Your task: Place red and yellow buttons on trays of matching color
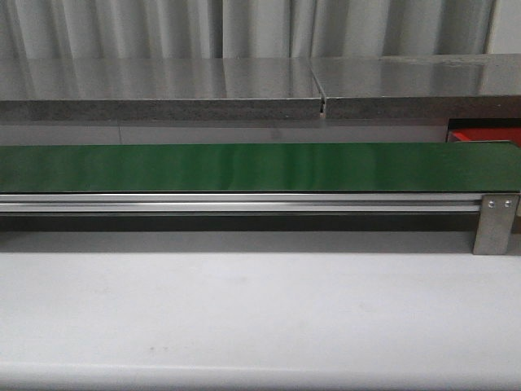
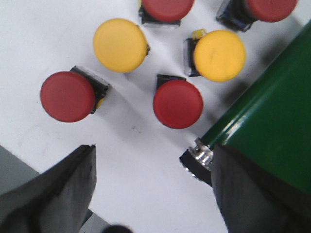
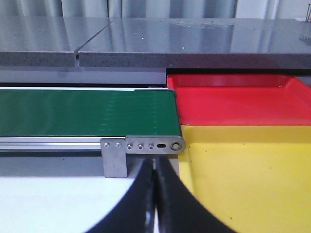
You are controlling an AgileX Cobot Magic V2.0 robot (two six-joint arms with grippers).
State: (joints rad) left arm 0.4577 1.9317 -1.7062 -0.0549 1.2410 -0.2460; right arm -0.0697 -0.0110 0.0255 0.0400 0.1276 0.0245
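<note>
In the left wrist view several buttons lie on the white table: red ones (image 2: pixel 67 96) (image 2: pixel 178 104) (image 2: pixel 167 9) and two yellow ones (image 2: pixel 120 45) (image 2: pixel 219 55). My left gripper (image 2: pixel 153 160) hangs open above bare table just short of the nearest red button, with nothing between its fingers. In the right wrist view a red tray (image 3: pixel 233 99) lies beyond a yellow tray (image 3: pixel 248 179), both at the belt's end. My right gripper (image 3: pixel 155 162) is shut and empty, beside the yellow tray's edge. Only a sliver of the red tray (image 1: pixel 484 134) shows in the front view; neither gripper does.
The long green belt (image 1: pixel 260 167) runs across the table on an aluminium rail (image 1: pixel 236 202) with a metal bracket (image 1: pixel 495 221) at its right end. Its roller end (image 2: pixel 197 160) lies close to my left gripper's finger. A grey stone counter (image 1: pixel 163 90) stands behind.
</note>
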